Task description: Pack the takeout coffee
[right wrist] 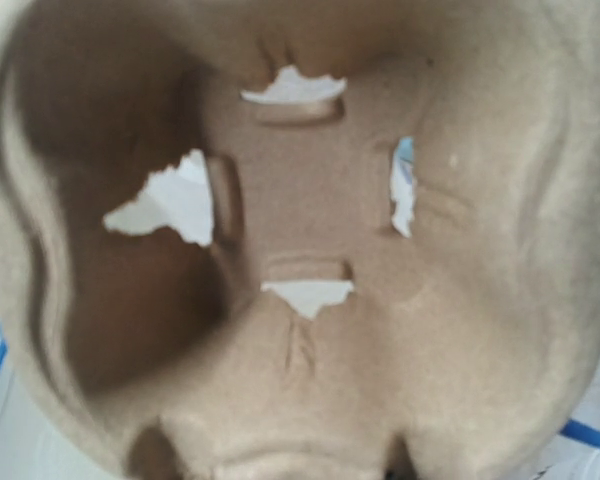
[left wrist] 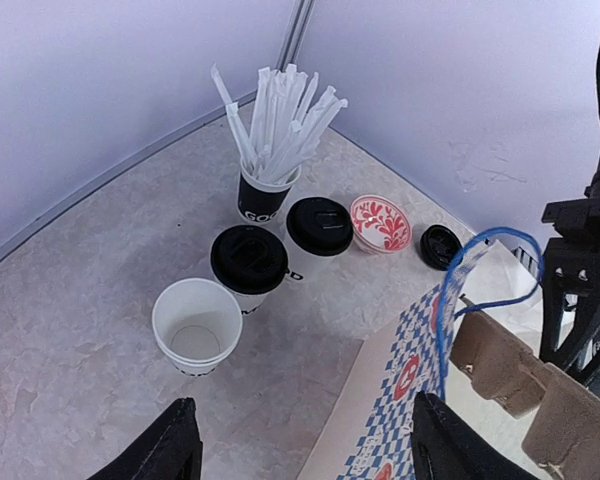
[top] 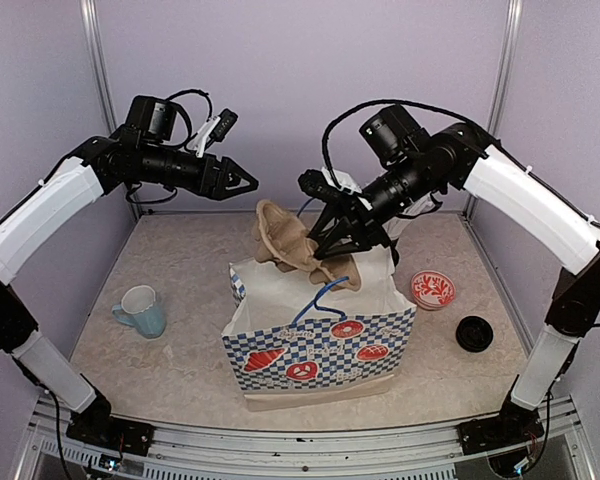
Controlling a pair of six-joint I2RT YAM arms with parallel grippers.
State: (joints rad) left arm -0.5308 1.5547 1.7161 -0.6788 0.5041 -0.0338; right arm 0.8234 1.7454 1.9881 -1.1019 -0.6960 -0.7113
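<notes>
Right end effector [top: 332, 250] is up over the open mouth of the blue-checked paper bag [top: 320, 345], and it is clamped on the brown pulp cup carrier [top: 285, 240], which hangs tilted with one end dipping just inside the bag's rim; the right wrist view is filled with the carrier's upper side, so the grip looks firm. Left end effector [top: 245, 182] hovers high on the left with its fingers well apart and nothing between them, looking down at the coffee. And there the coffee sits, on the table [top: 180, 370] beyond the bag: one open white cup [left wrist: 197, 325] nearest, a black-lidded cup [left wrist: 249, 260] touching or just beside it, and what looks like a second lidded cup [left wrist: 320, 225] behind that, next to the dark cup of straws [left wrist: 265, 195]. A red patterned dish [left wrist: 380, 222] and a loose black lid [left wrist: 440, 245] lie off to the side, and the light-blue mug [top: 140, 310] stands alone on the left. So by my reading this is early going: the carrier is only now being brought to the bag, no cup is in the carrier or the bag, and the open cup has no lid. Seating the carrier, lidding if needed and loading every cup all remain to be done.
</notes>
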